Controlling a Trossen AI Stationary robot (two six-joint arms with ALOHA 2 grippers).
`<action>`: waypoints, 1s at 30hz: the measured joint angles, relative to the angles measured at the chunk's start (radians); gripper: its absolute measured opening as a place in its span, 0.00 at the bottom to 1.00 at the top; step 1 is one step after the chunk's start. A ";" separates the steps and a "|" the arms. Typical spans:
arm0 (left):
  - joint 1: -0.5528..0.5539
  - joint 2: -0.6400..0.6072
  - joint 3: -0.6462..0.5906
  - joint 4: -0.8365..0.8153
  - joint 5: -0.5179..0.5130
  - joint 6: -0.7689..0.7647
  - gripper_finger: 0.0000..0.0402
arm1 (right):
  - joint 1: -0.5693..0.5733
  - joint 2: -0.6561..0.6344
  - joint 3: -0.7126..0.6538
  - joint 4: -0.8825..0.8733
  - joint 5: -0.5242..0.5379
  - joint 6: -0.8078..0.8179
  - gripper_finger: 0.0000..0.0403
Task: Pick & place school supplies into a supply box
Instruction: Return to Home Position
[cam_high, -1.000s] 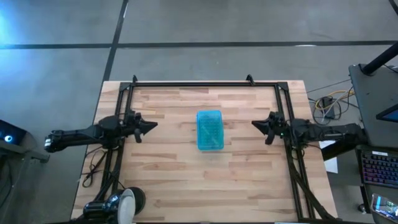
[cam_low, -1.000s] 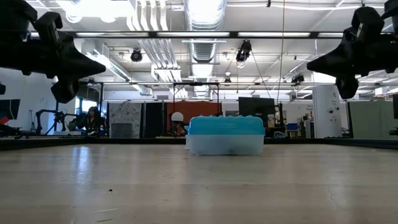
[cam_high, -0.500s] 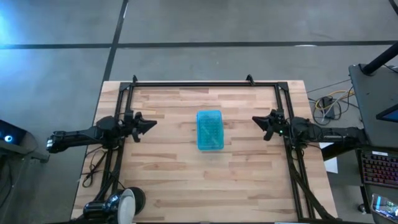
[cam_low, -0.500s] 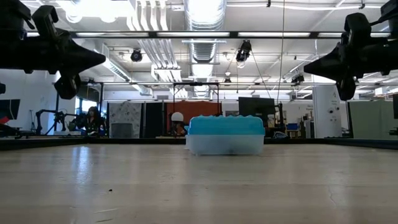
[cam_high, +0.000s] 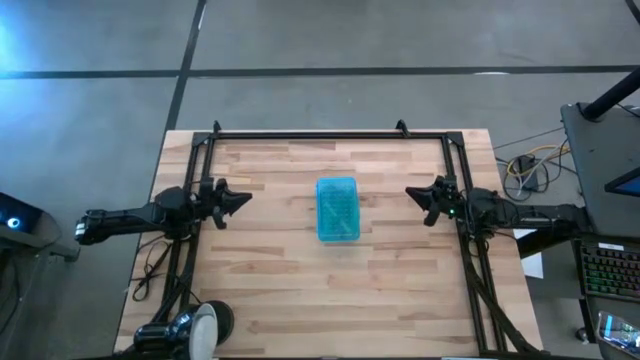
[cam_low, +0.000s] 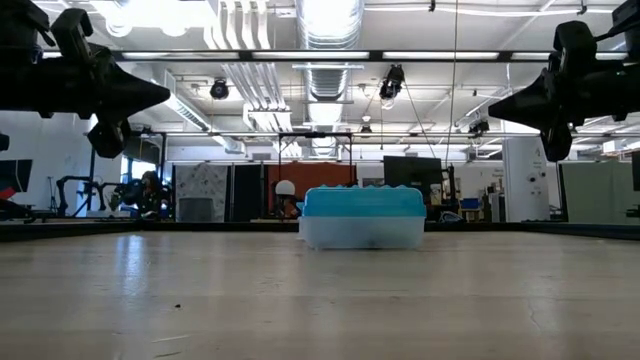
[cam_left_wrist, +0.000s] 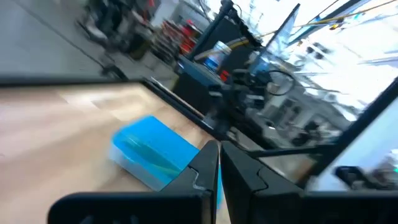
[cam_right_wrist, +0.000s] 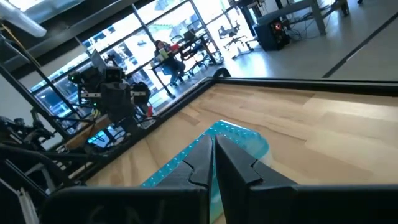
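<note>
The supply box (cam_high: 338, 209) is found closed at mid-tabletop (cam_high: 270, 290), supplies judged stowed inside, so the left tool (cam_high: 245, 200) and right tool (cam_high: 410, 196) are held raised well apart on either side of it, fingers pressed together, empty.

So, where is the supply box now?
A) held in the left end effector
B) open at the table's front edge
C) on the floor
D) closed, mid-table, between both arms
D: the supply box sits closed mid-table, apart from the shut left end effector and right end effector.
</note>
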 joint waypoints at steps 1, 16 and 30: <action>-0.002 0.000 0.000 0.003 -0.022 0.032 0.00 | 0.000 0.000 0.000 0.000 0.000 0.000 0.03; -0.072 0.000 0.000 -0.022 0.024 0.562 0.00 | 0.000 0.000 0.000 0.000 0.000 0.000 0.03; 0.024 0.000 -0.001 -0.038 0.154 0.574 0.00 | 0.000 0.000 0.000 0.000 0.000 0.000 0.03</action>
